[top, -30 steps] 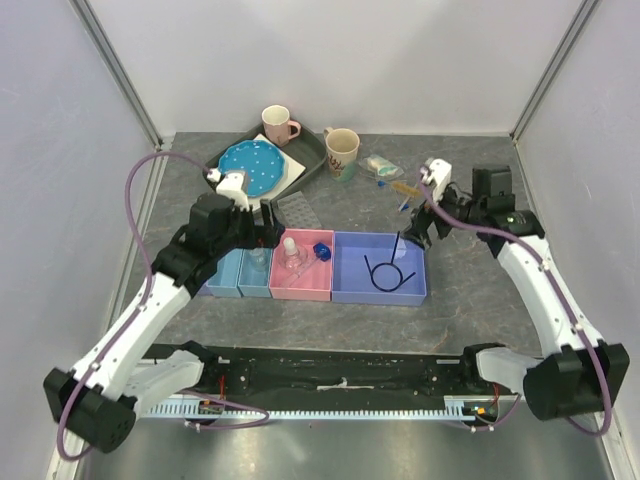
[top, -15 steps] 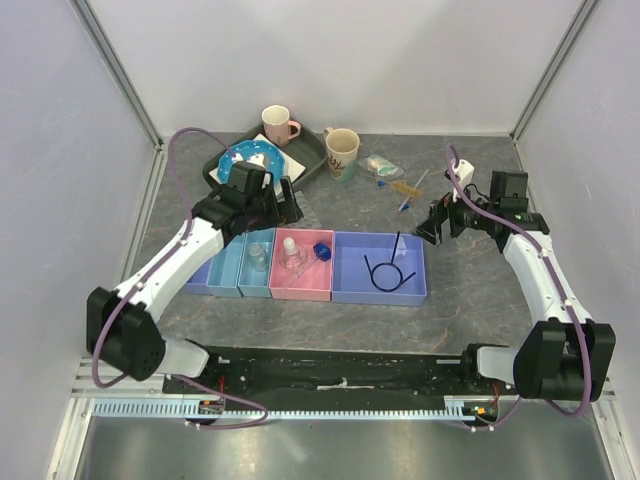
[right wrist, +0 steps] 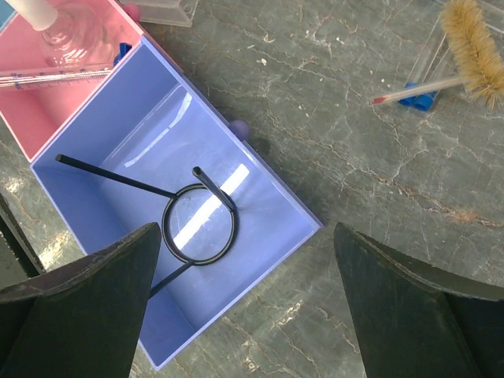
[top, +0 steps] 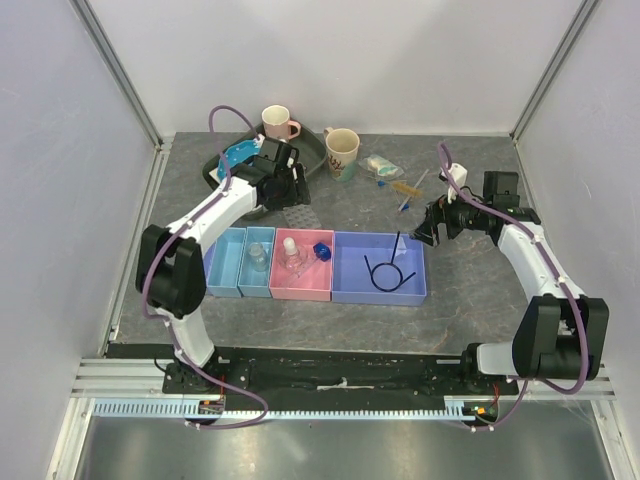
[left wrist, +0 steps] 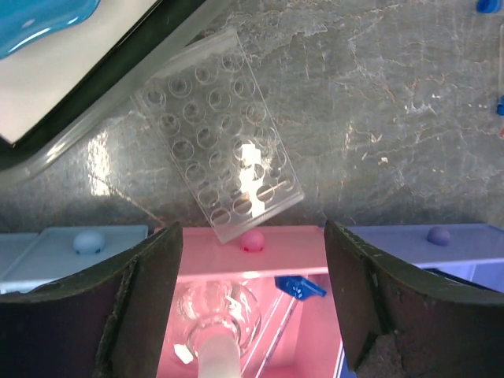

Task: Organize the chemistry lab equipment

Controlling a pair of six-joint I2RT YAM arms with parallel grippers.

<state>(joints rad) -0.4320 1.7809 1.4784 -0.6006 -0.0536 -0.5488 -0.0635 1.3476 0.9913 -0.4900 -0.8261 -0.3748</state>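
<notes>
left claw point(left wrist: 252, 307) sits wide open right by the clear welled tray point(left wrist: 216, 146), upper middle of frame; right claw point(right wrist: 244, 307) open too, above the thin black looped wire point(right wrist: 198, 224).

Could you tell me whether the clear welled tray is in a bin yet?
Out: the clear welled tray lies flat on the table behind the pink bin.

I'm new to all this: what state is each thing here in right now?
left gripper, open, holding nothing.
right gripper, open, holding nothing.
clear welled tray, lying flat, wells empty.
black looped wire, lying in the purple bin.
flask, standing in the pink bin.
pink mug, upright.
beige mug, upright.
</notes>
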